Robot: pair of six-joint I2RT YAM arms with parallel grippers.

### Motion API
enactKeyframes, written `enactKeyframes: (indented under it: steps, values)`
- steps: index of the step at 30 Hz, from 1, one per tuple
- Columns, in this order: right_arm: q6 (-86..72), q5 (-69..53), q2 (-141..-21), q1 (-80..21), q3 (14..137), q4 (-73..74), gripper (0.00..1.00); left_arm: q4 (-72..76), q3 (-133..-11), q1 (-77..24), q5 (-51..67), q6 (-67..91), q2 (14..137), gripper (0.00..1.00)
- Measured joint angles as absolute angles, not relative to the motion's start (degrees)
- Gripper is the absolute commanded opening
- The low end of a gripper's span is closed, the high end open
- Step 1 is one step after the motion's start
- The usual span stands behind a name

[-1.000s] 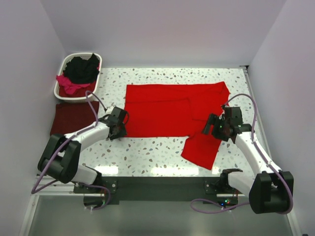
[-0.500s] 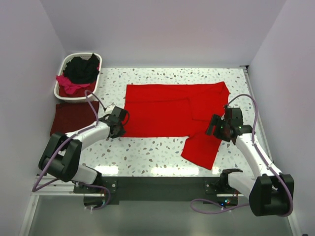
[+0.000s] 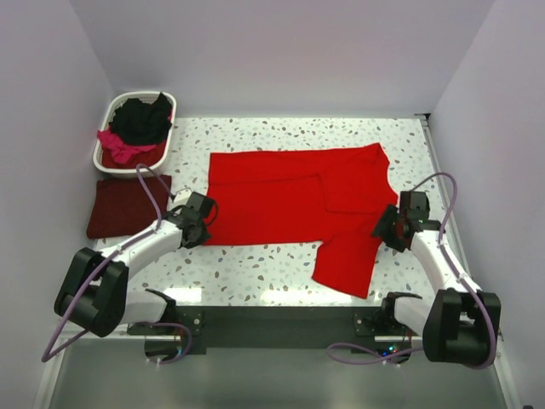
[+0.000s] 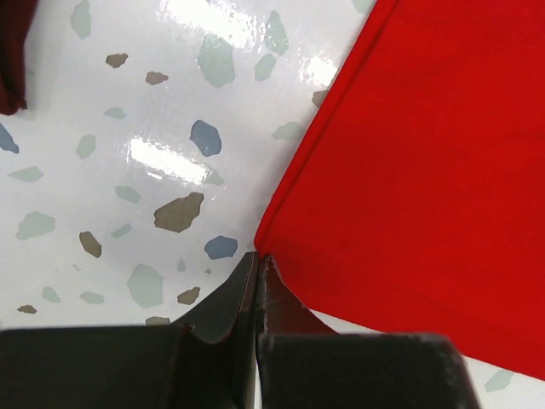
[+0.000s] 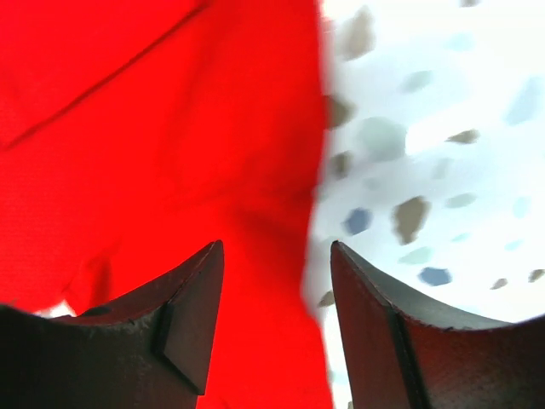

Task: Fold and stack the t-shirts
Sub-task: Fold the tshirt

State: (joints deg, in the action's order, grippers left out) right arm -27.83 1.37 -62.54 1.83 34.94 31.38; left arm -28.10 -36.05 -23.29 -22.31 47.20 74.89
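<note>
Shifted leftward, red t-shirt (image 3: 289, 192) lies lengthwise left-right; left claw (image 4: 257, 262) pinches its corner, right claw (image 5: 277, 249) gapes.

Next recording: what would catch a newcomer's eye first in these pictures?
A bright red t-shirt lies spread across the middle of the speckled table. The left gripper is shut on its near-left corner; the right gripper stands open over its right edge. A white basket of clothes sits at far left, a folded maroon shirt just in front.

Red shirt (image 3: 289, 192) flat at centre, flap toward 5 o'clock; maroon shirt (image 3: 126, 206) folded at 9 o'clock; black shirt (image 3: 140, 119) and pink shirt (image 3: 119, 146) heaped at 10 o'clock.
</note>
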Motion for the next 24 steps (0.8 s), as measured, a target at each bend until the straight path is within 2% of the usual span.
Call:
enactKeyframes:
  steps: [5, 17, 20, 23, 24]
  values:
    - [-28.1, -1.0, -65.3, 10.0, 32.8, 27.7, 0.53, -28.2, -35.1, -23.3, -22.4, 47.4, 74.4, 0.0]
    - [-29.6, -7.6, -70.0, 13.9, 29.5, 17.6, 0.41, -28.2, -35.0, -23.3, -22.4, 47.4, 73.9, 0.0]
    - [-30.1, -8.8, -71.2, 14.1, 29.5, 15.8, 0.31, -28.3, -35.0, -23.3, -22.7, 47.5, 73.7, 0.0]
    - [-30.2, -9.5, -71.9, 14.3, 29.4, 15.2, 0.14, -28.4, -35.0, -23.3, -22.8, 47.5, 73.4, 0.0]
    - [-30.2, -9.6, -71.9, 14.4, 29.3, 15.4, 0.03, -28.5, -35.0, -23.3, -22.8, 47.5, 73.2, 0.0]
